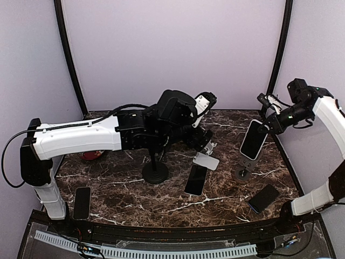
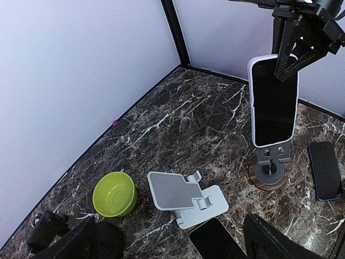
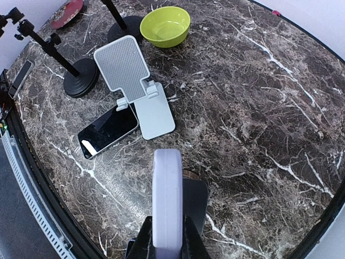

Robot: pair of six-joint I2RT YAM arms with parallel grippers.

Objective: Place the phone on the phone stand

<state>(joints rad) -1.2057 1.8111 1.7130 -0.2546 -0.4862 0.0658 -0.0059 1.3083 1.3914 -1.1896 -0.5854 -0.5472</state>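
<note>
My right gripper [image 1: 271, 125] is shut on the top edge of a lavender-cased phone [image 1: 253, 139], holding it upright with its lower end at the cradle of a grey stand on a round wooden base [image 1: 243, 172]. In the right wrist view the phone [image 3: 167, 199] is edge-on between my fingers [image 3: 141, 243], with the stand [image 3: 197, 202] behind it. The left wrist view shows the phone [image 2: 273, 102] down against the stand [image 2: 272, 167]; whether it rests there I cannot tell. My left gripper [image 1: 202, 139] is open and empty, above a white folding stand [image 2: 180, 194].
A black phone [image 1: 196, 179] lies beside the white folding stand [image 1: 206, 160]. A blue-cased phone [image 1: 263, 198] lies at the front right and another phone [image 1: 82, 202] at the front left. A black tripod base [image 1: 155, 172], a green bowl [image 2: 114, 193] and a red plate [image 3: 67, 12] are also on the table.
</note>
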